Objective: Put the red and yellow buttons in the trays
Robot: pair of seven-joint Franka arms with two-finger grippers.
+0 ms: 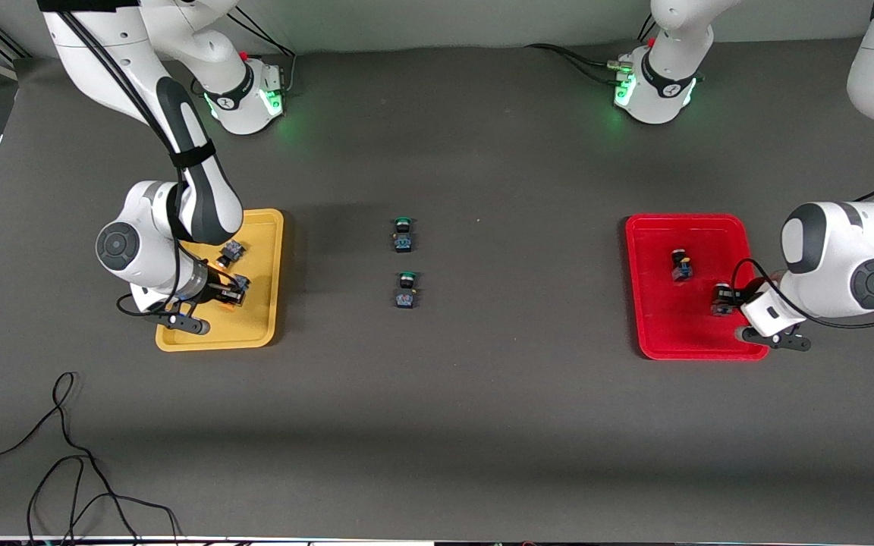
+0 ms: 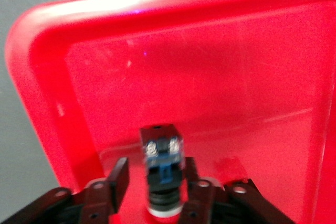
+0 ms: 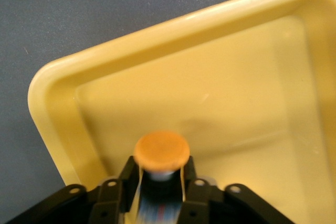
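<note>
The yellow tray (image 1: 262,318) lies toward the right arm's end of the table. My right gripper (image 1: 231,294) is low over it, opening around a yellow button (image 3: 161,150) with its orange cap up between the fingers (image 3: 128,174). A second yellow button (image 1: 234,251) lies in this tray (image 3: 157,30). The red tray (image 1: 657,318) lies toward the left arm's end. My left gripper (image 1: 727,300) is low in it and open. A red button (image 2: 161,153) lies between its fingers (image 2: 119,178) with a gap on one side. Another red button (image 1: 681,265) lies in this tray (image 2: 210,77).
Two green-capped buttons (image 1: 403,233) (image 1: 406,290) sit on the dark table mid-way between the trays, one nearer the front camera than the other. Black cables (image 1: 65,455) loop on the table near the front edge, toward the right arm's end.
</note>
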